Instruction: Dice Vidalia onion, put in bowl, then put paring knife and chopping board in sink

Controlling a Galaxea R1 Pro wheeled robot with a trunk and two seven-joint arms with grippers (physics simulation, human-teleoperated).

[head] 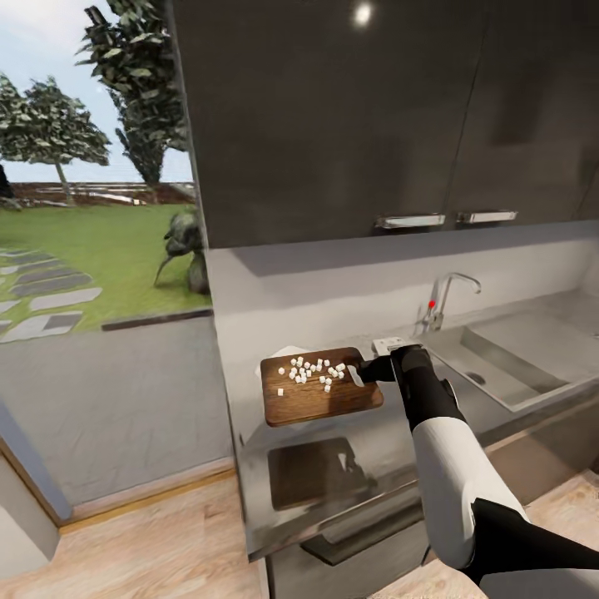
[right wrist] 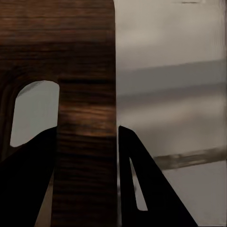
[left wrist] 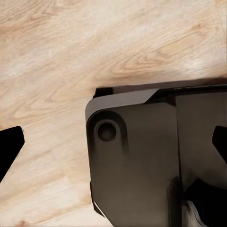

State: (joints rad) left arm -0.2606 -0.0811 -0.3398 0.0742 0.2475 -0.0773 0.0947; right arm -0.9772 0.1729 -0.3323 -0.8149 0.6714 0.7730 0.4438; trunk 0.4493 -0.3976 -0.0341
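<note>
The chopping board (head: pixel 320 388) is gripped by the right gripper (head: pixel 372 369) at its 3 o'clock edge, so the onion bits (head: pixel 314 371) can be tipped out.

**Soft daylight, glossy reflections, mild render blur**

Even, bright light. A round glare spot (head: pixel 363 12) shines on the dark upper cabinets (head: pixel 333 116). The glossy desk (head: pixel 374 449) mirrors the chopping board (head: pixel 320 391) just below the right hand (head: pixel 363 372). The cabinets shade the wall. Wrist views look soft, with the fingers (right wrist: pixel 146 189) as black silhouettes.
</note>
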